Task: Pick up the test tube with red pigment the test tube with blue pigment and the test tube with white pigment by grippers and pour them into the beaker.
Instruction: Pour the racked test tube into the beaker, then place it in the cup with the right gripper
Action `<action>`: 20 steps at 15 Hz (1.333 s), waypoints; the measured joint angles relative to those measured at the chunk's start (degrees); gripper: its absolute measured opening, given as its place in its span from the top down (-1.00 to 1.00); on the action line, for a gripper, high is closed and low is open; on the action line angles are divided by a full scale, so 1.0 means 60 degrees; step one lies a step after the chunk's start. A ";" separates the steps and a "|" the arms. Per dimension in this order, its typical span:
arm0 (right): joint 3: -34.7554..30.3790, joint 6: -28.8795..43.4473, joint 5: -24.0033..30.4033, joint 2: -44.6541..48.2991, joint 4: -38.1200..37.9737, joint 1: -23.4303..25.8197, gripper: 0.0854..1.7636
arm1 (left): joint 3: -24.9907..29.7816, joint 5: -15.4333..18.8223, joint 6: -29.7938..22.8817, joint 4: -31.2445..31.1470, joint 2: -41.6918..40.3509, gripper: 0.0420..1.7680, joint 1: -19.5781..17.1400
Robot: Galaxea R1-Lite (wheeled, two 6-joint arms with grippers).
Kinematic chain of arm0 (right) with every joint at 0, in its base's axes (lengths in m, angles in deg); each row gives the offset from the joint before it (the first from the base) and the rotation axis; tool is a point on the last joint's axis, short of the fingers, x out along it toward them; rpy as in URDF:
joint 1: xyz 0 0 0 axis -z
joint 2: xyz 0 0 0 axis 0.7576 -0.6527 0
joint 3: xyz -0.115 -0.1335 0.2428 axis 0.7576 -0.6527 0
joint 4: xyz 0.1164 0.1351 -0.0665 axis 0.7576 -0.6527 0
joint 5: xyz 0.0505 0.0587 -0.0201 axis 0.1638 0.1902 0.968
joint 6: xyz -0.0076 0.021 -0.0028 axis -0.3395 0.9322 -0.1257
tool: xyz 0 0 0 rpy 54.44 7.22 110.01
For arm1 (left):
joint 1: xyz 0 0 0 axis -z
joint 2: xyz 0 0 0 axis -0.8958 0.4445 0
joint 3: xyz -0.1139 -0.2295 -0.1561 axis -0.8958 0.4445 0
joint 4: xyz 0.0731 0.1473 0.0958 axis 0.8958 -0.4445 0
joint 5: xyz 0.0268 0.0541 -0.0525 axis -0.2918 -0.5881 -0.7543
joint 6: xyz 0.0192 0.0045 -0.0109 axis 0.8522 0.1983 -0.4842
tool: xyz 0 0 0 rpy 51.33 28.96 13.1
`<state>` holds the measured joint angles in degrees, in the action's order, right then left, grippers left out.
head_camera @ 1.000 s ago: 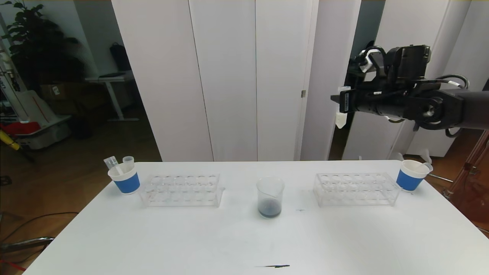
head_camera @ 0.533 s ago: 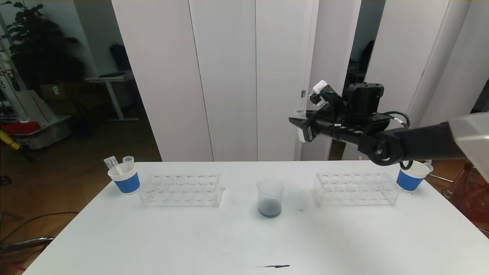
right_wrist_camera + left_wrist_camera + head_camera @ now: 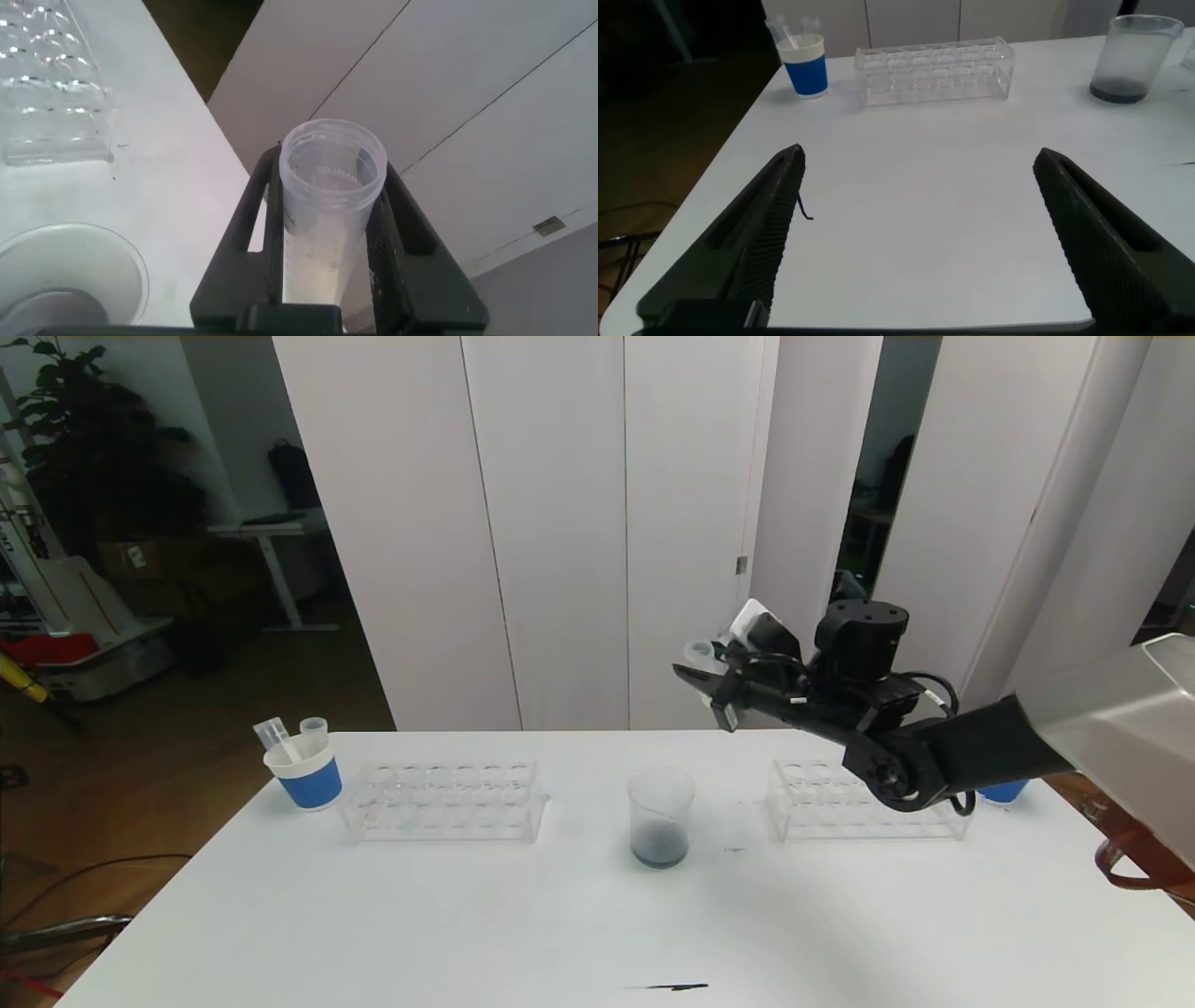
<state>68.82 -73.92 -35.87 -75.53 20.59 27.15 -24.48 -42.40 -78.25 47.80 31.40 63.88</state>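
Observation:
My right gripper (image 3: 702, 678) is shut on the test tube with white pigment (image 3: 699, 652), held tilted in the air above and just right of the beaker (image 3: 661, 817). In the right wrist view the tube's open mouth (image 3: 333, 166) faces up toward the camera, cream-white liquid lies along its lower wall, and the beaker's rim (image 3: 70, 266) shows below. The beaker stands upright mid-table with dark bluish liquid at its bottom. My left gripper (image 3: 920, 154) is open over the bare near-left table, far from the beaker (image 3: 1130, 56). No tube with red or blue pigment shows.
Two clear tube racks flank the beaker, the left rack (image 3: 443, 800) and the right rack (image 3: 840, 798), which is partly behind my right arm. A blue-banded cup (image 3: 303, 772) with clear tubes stands at the far left. Another blue cup (image 3: 1005, 791) peeks out behind the arm. A black mark (image 3: 667, 987) lies near the front edge.
My right arm has swung down and to the left from high at the right, carrying the white-pigment tube toward the beaker. The tube now leans more. The left gripper is unchanged.

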 joint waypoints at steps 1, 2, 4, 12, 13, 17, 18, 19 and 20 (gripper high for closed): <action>-0.0138 -0.0528 0.0055 -0.0055 0.0152 0.0008 0.42 | 0.0000 0.0004 0.0000 0.0000 0.0004 -0.98 -0.0004; -0.0215 -0.0983 0.0303 -0.0116 0.0358 0.0024 0.42 | 0.0000 0.0004 -0.0004 0.0000 0.0004 -0.98 0.0000; -0.0244 -0.1792 0.1170 -0.0256 0.0587 0.0077 0.42 | 0.0000 0.0000 0.0000 0.0000 0.0008 -0.98 0.0000; 0.0083 -0.5301 0.2332 -0.0670 0.0648 0.0114 0.42 | 0.0000 0.0004 0.0000 0.0000 0.0008 -0.98 0.0000; 0.0211 -0.5728 0.2424 -0.0766 0.0648 0.0095 0.42 | 0.0000 0.0004 0.0000 0.0004 0.0008 -0.98 0.0000; 0.0764 -0.7034 0.2481 -0.1122 0.0644 0.0033 0.42 | 0.0000 0.0006 -0.0004 0.0000 0.0008 -0.98 0.0000; 0.0851 -0.7172 0.2481 -0.1172 0.0652 0.0061 0.42 | 0.0000 0.0004 -0.0004 0.0000 0.0008 -0.98 0.0000; 0.0888 -0.7345 0.2513 -0.1203 0.0662 0.0087 0.42 | 0.0000 0.0004 -0.0004 0.0000 0.0008 -0.98 0.0000; 0.0910 -0.7526 0.2710 -0.1227 0.0666 0.0110 0.42 | 0.0000 0.0000 -0.0004 0.0000 0.0008 -0.98 0.0000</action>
<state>74.28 -119.08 -19.61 -82.90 24.58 27.81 -24.48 -42.40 -78.27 47.80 31.45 63.88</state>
